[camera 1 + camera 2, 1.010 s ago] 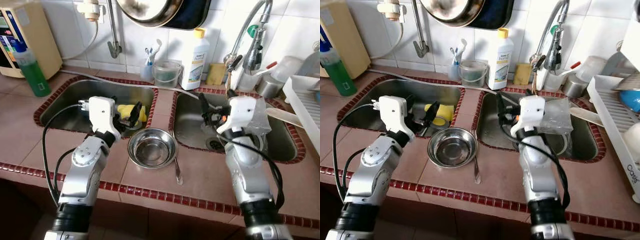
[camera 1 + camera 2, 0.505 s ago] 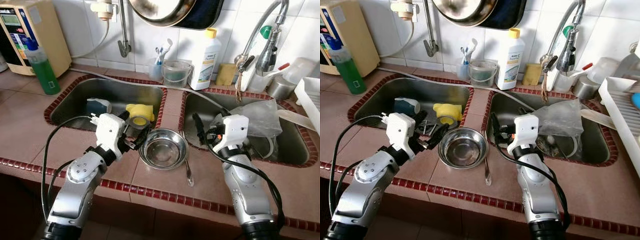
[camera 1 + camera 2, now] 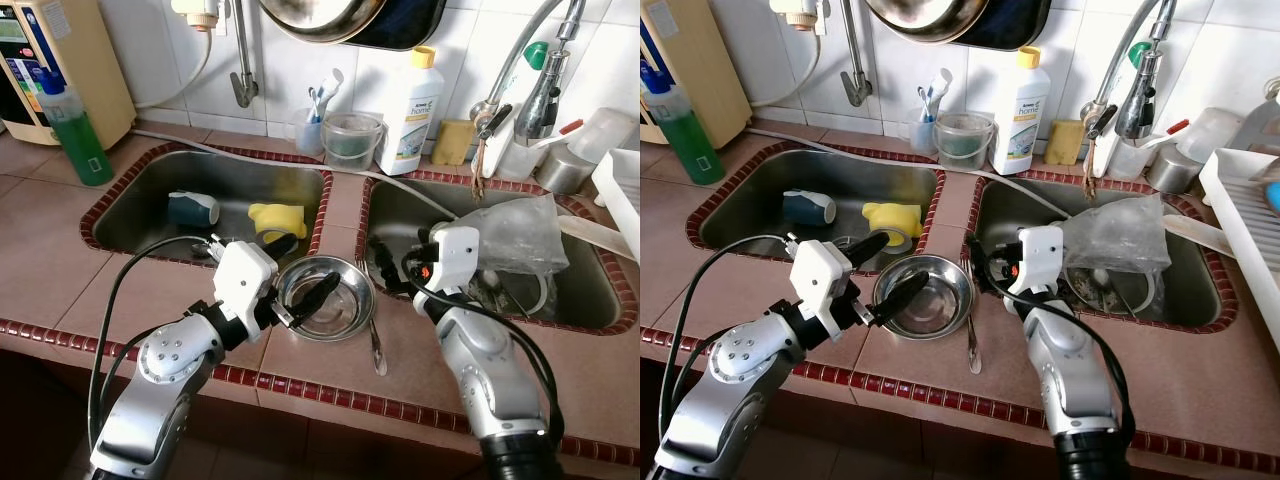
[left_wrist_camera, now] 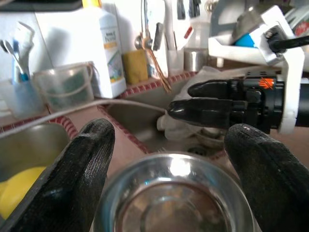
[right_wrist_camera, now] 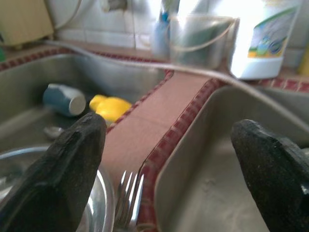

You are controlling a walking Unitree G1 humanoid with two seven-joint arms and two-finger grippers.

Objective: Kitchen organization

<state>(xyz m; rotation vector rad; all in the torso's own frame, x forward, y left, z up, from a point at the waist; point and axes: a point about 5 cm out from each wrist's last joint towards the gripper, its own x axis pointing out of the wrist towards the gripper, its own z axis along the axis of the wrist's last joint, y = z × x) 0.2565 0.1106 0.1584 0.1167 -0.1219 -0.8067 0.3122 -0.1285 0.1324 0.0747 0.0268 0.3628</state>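
- The left gripper (image 3: 300, 297) was spread wide, one finger past the far-left rim of the steel bowl (image 3: 322, 297) and the other reaching across its hollow; nothing was pinched.
- In the left wrist view, the bowl (image 4: 174, 203) sat squarely between the two black fingers (image 4: 82, 164), which looked lined up for a grasp.
- The right gripper (image 3: 980, 265) hovered at the near-left corner of the right sink (image 3: 590, 300), fingers apart and empty, just beside the fork (image 3: 970, 330).
- The bowl stood upright on the tiled strip of the desk (image 3: 60, 280) between the two sinks, close to the front edge, with the fork lying along its right side.
- Judged step: reaching for the bowl. The next move would call for closing on the rim firmly, since thin polished steel may slip.
- The left sink (image 3: 140, 215) held a blue cup (image 3: 192, 208) on its side and a yellow object (image 3: 275, 218); a clear plastic bag (image 3: 515, 235) lay in the right one.
- Along the back edge stood a white bottle (image 3: 415, 110), a clear tub (image 3: 350, 140) and a green bottle (image 3: 75, 135), against white wall tiles.
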